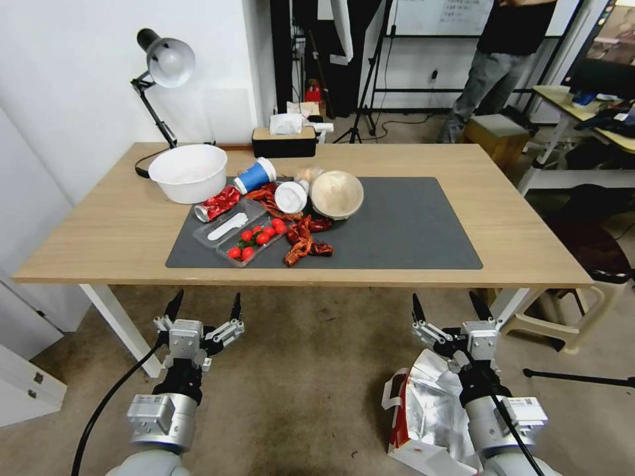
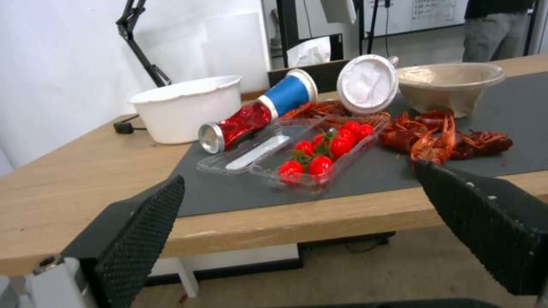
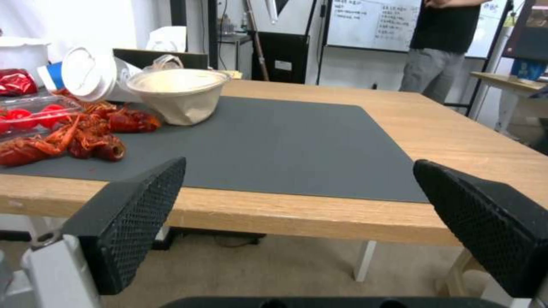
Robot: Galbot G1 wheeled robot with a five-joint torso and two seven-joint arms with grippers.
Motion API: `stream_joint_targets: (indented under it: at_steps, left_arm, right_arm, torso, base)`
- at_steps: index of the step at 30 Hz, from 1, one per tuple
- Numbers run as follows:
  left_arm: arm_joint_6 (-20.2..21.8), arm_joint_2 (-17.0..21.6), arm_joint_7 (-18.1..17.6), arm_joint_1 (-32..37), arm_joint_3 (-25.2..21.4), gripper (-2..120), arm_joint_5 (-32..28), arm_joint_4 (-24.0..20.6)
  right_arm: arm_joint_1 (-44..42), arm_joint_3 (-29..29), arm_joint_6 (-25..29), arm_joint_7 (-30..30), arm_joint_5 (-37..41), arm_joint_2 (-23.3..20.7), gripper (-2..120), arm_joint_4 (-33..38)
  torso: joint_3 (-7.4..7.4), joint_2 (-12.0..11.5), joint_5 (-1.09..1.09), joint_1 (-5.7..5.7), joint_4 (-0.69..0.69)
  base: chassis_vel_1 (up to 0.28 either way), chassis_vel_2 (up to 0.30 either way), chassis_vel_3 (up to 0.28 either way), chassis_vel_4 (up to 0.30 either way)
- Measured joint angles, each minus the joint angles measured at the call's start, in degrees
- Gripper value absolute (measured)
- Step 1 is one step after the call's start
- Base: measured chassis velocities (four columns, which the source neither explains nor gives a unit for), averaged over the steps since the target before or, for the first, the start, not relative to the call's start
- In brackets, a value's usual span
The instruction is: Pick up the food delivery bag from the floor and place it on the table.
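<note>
The food delivery bag [image 1: 428, 410] stands on the carpeted floor [image 1: 304, 370] at my lower right, its mouth open and showing silver foil lining and red sides. My right arm partly covers it, and my right gripper [image 1: 450, 306] is open above its far rim, below the table edge. Over bare carpet to the left, my left gripper [image 1: 205, 305] is open and holds nothing. The light-wood table [image 1: 119, 225] stands ahead with a dark grey mat [image 1: 410, 225]. Both wrist views look over the table edge [image 2: 297, 218] [image 3: 297, 214] between open fingers [image 2: 143, 222] [image 3: 137, 214].
Beside a white bowl, the mat's left half carries a clear tray of cherry tomatoes [image 1: 254, 239], crayfish [image 1: 303, 241], a crushed can [image 1: 217, 203], cups and a paper bowl [image 1: 337, 193]. A lamp [image 1: 165, 63] and tissue box [image 1: 284, 140] stand behind. A stool [image 1: 569, 317] is at right.
</note>
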Motion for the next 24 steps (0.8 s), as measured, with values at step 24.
stream_joint_targets:
  at_steps: [24]
  left_arm:
    - [10.8,1.3,-8.3,0.7,2.7,100,-9.3,-5.9]
  right_arm:
    - [-1.8,0.3,-8.9,-1.2,3.0,-0.4,100,5.4]
  torso:
    - [0.00,0.0,0.00,0.00,0.00]
  base:
    - [0.000,0.000,0.000,0.000]
